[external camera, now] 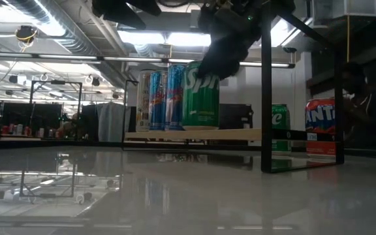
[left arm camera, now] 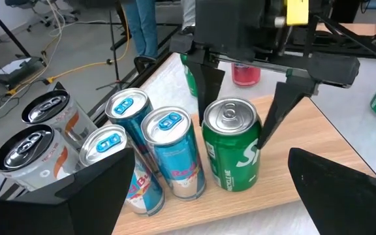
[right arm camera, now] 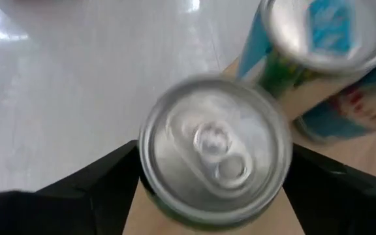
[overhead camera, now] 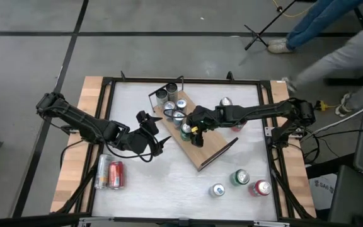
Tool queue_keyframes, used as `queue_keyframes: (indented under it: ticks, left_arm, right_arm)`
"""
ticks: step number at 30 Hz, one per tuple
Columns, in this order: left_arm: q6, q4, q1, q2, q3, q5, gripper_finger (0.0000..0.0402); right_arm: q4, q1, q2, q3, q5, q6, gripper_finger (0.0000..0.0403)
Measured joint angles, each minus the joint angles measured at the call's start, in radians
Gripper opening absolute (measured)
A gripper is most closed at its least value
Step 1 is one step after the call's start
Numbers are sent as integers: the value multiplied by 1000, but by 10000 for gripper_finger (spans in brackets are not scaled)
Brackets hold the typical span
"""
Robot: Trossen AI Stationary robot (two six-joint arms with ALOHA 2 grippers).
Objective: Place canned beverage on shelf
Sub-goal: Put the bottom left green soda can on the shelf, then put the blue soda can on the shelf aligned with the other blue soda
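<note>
**Green can stands on the shelf, right fingers against its sides**

High view: the right gripper (overhead camera: pixel 192 128) hangs over the shelf (overhead camera: pixel 213 149), beside the cans at its far end; the left gripper (overhead camera: pixel 158 142) waits near the shelf's edge.

Low view: the green can (external camera: pixel 200 96) stands upright on the board next to slim blue cans (external camera: pixel 165 99).

Left wrist view: the right fingers (left arm camera: pixel 281 112) flank the can (left arm camera: pixel 232 152), touching it on both sides.

Right wrist view: the can's lid (right arm camera: pixel 215 150) sits between the fingers.

Shiny metal can (left arm camera: pixel 231 154), matt wood shelf (left arm camera: pixel 318 140), glossy tabletop (external camera: pixel 188 196).
</note>
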Motion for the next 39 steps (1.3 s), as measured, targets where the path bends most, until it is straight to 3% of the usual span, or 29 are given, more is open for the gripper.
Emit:
queue_keyframes:
  ticks: [18,33,39]
  left_arm:
    - [-2,0,0,0,0,0,394]
    - [-3,0,0,0,0,0,394]
    - [-2,-1,0,0,0,0,394]
  right_arm:
    - [1,0,-7,5,0,-1,341]
    - [-366,5,-54,268,-18,-5,341]
    - [-416,92,-103,313,-47,45,341]
